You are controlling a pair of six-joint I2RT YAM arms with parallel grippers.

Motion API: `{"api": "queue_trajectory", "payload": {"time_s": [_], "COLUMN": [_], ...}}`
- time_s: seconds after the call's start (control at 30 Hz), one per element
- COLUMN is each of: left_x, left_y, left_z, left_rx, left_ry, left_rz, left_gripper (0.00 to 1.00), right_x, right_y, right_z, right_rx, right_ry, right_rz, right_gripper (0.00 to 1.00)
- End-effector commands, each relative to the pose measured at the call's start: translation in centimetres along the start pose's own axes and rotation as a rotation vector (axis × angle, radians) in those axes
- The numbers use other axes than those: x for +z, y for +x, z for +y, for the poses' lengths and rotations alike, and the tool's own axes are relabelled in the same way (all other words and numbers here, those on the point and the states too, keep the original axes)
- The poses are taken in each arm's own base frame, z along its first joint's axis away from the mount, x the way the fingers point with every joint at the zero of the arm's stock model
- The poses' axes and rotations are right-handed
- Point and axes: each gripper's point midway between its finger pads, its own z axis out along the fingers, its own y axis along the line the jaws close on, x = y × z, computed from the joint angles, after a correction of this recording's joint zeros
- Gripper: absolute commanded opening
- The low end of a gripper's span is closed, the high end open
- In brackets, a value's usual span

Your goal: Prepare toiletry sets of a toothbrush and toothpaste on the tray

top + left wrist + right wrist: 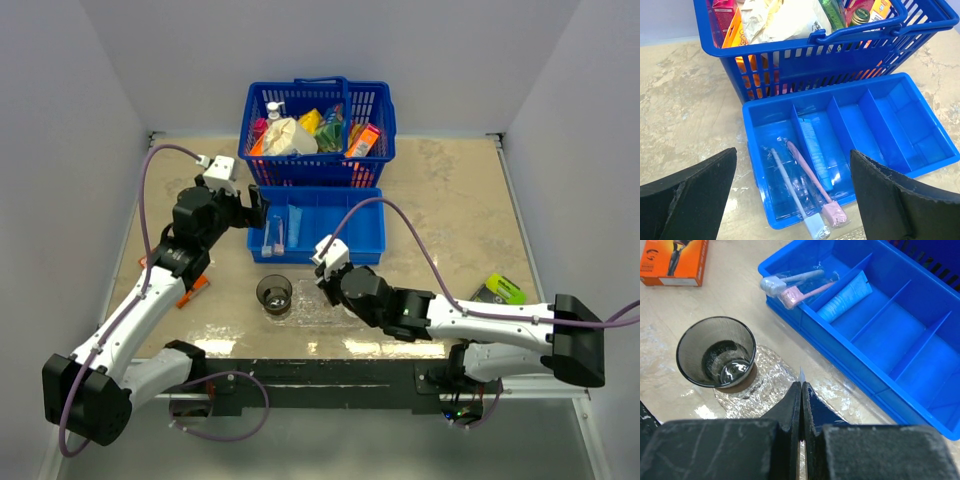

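- Orange box: lies flat near the left edge of the worktop. In the top view the left arm partly covers it.
- Left hand: hangs above the left end of the blue bin. Fingers are spread wide, with nothing between them.
- White-headed toothbrush and pink-headed toothbrush: both clear-wrapped, side by side in the leftmost compartment of the bin. Their heads stick out over the bin rim on the side facing the near edge. Neither is on the tray.
- Toothpaste: one pale blue tube lying flat in the second compartment from the left, just beside the toothbrushes and parted from them by a divider. The remaining compartments show only blue floor.
- Blue bin: sits mid-worktop, directly in front of the blue basket, which stands at the far edge filled with mixed packets.
- Smoky cup: upright on the left part of the tray.
- Tray: clear, crinkled plastic between the bin and the near edge, near the middle.
- Right hand: well above the tray, right of the cup. The jaws are pressed together. A thin pale sliver shows at the tips; whether it is pinched cannot be told.
- Green-and-black pack: lies near the right edge.
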Motion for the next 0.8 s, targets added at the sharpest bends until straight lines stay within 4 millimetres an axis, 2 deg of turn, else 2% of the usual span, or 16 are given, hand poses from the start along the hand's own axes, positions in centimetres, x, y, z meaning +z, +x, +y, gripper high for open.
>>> {"api": "queue_trajectory", "payload": {"time_s": [0.0, 0.23, 0.57, 0.77], "left_x": [-0.03, -0.03, -0.07, -0.15], "left_y": [-2.76, -2.83, -2.88, -3.05], "left_z": [-0.43, -0.43, -0.41, -0.47], "left_rx": [0.012, 0.014, 0.014, 0.014], "left_ry": [0.020, 0.020, 0.019, 0.021], "left_rz": [-0.067, -0.069, -0.070, -0.075], "left_gripper": [0.98, 0.99, 0.98, 0.98], "right_x": [0.14, 0.07, -0.12, -0.47], "right_y": [-1.36, -1.19, -1.24, -1.67], "right_z": [-0.33, -0.03, 0.02, -0.15], "right_rx": [0.010, 0.016, 0.018, 0.038], "right_ry": [0.035, 0.035, 0.049, 0.056], "right_rz": [-0.068, -0.067, -0.055, -0.060], "right_gripper": [0.02, 0.08, 0.40, 0.51]}}
